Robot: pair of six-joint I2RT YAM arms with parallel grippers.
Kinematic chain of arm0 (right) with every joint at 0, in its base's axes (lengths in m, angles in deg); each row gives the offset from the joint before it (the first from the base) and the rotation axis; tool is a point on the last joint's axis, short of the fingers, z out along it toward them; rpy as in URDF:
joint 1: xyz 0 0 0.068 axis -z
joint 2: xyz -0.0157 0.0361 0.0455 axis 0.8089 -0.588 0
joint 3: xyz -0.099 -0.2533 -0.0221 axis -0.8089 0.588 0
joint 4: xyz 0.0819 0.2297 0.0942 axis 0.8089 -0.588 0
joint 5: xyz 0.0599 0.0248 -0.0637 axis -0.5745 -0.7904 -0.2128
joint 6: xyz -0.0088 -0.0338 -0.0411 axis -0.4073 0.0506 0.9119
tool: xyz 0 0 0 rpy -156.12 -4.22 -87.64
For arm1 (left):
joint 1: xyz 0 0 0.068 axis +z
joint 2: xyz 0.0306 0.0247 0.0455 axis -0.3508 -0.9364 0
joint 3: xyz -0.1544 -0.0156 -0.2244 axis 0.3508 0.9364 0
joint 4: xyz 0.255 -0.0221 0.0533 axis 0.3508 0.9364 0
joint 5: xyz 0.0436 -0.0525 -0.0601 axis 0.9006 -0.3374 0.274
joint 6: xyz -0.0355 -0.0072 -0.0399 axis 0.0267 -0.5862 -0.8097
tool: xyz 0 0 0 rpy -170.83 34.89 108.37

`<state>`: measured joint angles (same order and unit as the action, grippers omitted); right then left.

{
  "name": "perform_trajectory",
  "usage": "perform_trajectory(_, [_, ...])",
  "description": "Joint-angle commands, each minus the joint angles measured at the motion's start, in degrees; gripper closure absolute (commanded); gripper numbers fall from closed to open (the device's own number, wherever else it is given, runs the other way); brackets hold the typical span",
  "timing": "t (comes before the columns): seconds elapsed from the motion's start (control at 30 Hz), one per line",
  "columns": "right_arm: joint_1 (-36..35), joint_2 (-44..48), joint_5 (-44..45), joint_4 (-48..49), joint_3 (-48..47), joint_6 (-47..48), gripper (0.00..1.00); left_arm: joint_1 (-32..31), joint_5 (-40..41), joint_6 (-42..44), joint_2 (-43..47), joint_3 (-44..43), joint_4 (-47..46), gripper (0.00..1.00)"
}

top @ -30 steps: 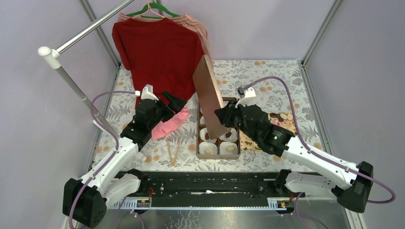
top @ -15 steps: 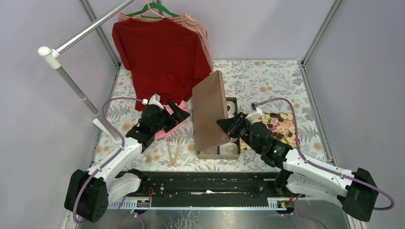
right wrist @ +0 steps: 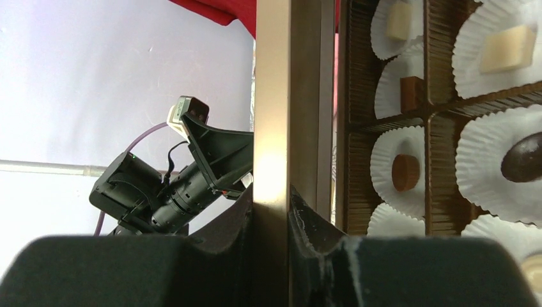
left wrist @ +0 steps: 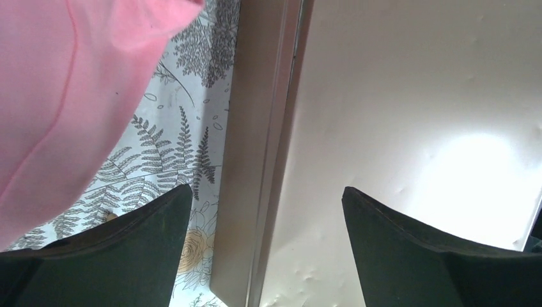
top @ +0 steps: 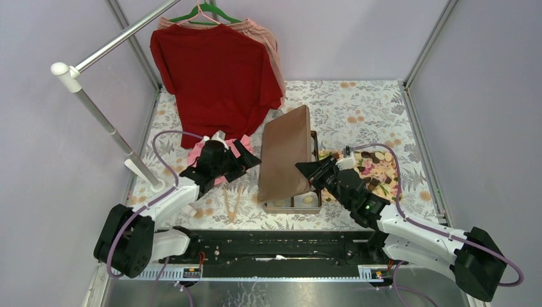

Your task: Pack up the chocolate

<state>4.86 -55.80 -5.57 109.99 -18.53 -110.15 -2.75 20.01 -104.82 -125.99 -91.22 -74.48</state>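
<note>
Right gripper [top: 305,170] is clamped on the right edge of the brown lid [top: 285,152], centre of the top view. The right wrist view shows both black fingers [right wrist: 224,233] pinched tight on the lid's rim [right wrist: 281,96].

The lid is tilted over the box [top: 293,205] and covers most of it. Only the box's lower end, at lower centre of the frame, and a strip along its right side show.

Left gripper [top: 241,153] is just to the left of the lid with its fingers spread wide and holding nothing. In the left wrist view the lid's edge [left wrist: 255,160] runs up between the two finger tips [left wrist: 153,217]. Can't tell whether they touch it.

Chocolate [right wrist: 524,158] sits in white paper cups [right wrist: 492,185] inside the box's compartments [right wrist: 441,115], right half of the right wrist view: one dark oval, a round brown one, a small brown square and two cream pieces.

More chocolate pieces [top: 378,155] lie loose on the flowered tray [top: 390,185], right of the box, partly behind the right arm.

Pink cloth [top: 203,151] is under the left gripper and fills the upper left of the left wrist view [left wrist: 64,96].

Red shirt [top: 214,70] hangs on a green hanger [top: 206,11] at top centre.

Two wooden sticks [top: 231,203] lie on the floral tablecloth [top: 358,109], left of the box.
</note>
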Motion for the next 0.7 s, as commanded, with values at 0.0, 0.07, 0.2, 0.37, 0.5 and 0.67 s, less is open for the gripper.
perform_trajectory(0.0, [0.70, 0.77, 0.29, 8.18, 0.61, -4.39, 1.00, -1.78, -1.24, 0.68, -2.90, -1.17, -3.90, 0.08])
perform_trajectory(0.07, [0.80, 1.17, 0.51, 7.77, 1.63, -4.73, 1.00, -2.53, -1.24, 0.92, -4.22, -1.52, -3.89, 0.10])
perform_trajectory(0.2, [0.96, 2.29, 1.00, 6.31, 3.24, -4.96, 0.96, -3.78, -1.18, 1.36, -6.75, -2.28, -3.94, 0.13])
perform_trajectory(0.37, [1.13, 3.43, 2.80, 3.88, 4.40, -3.80, 0.89, -5.32, -1.41, 1.91, -9.08, -3.43, -4.05, 0.17])
perform_trajectory(0.5, [1.10, 3.42, 3.78, 1.40, 4.05, -2.33, 0.84, -6.50, -1.97, 2.19, -10.78, -4.28, -4.26, 0.23])
perform_trajectory(0.67, [1.11, 3.02, 5.15, -1.56, 3.59, -0.01, 0.70, -7.44, -2.13, 1.75, -11.75, -4.53, -4.81, 0.28])
